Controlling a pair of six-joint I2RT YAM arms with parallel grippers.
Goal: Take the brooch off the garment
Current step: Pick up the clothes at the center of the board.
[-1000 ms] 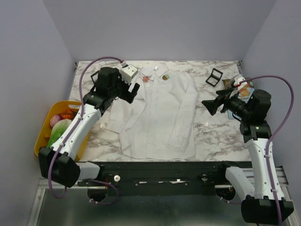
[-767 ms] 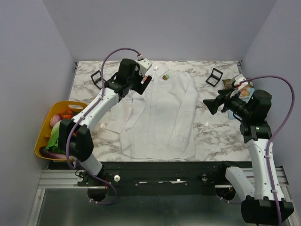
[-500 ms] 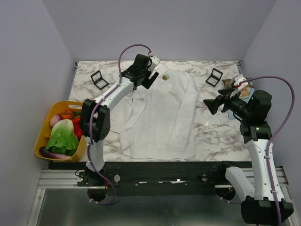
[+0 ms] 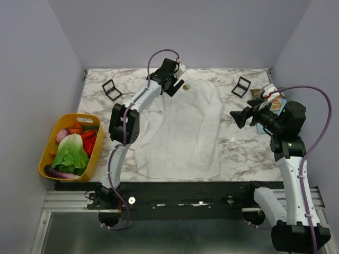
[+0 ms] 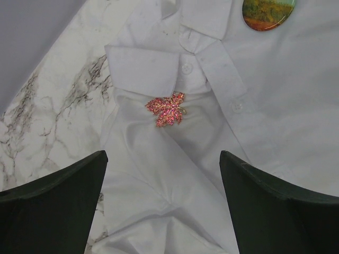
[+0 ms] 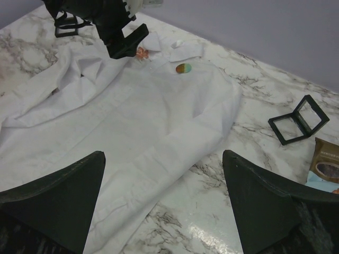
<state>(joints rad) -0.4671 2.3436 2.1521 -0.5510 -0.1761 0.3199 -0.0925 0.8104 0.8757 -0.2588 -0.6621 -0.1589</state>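
top external view: the garment (image 4: 180,132) lies spread flat along the middle of the surface (image 4: 238,151), collar toward the far edge, hem toward the near edge. the brooch (image 4: 186,87) is pinned to the chest just below the collar, near the far edge, so removal is not yet done. the left pincer (image 4: 176,86) hangs just beside it with jaws apart and nothing held. the right pincer (image 4: 237,119) stands well apart over the right side, also spread and empty. black palettes sit near the far left corner (image 4: 111,89) and the far right corner (image 4: 241,85). a yellow basket (image 4: 46,159) of vegetables sits at the left edge, and snack packets (image 4: 275,103) lie by the right edge. left wrist view: the fingers frame the collar and a pink leaf-shaped pin (image 5: 167,109). the round brooch sits at the top right of the frame, outside the gap, untouched. judgement: approach is in hand; alignment, grasp and release from the fabric are all left. right wrist view: jaws wide over the garment's sleeve side, nothing between them. the surface is white marble with grey veining, enclosed by plain pale lilac walls.
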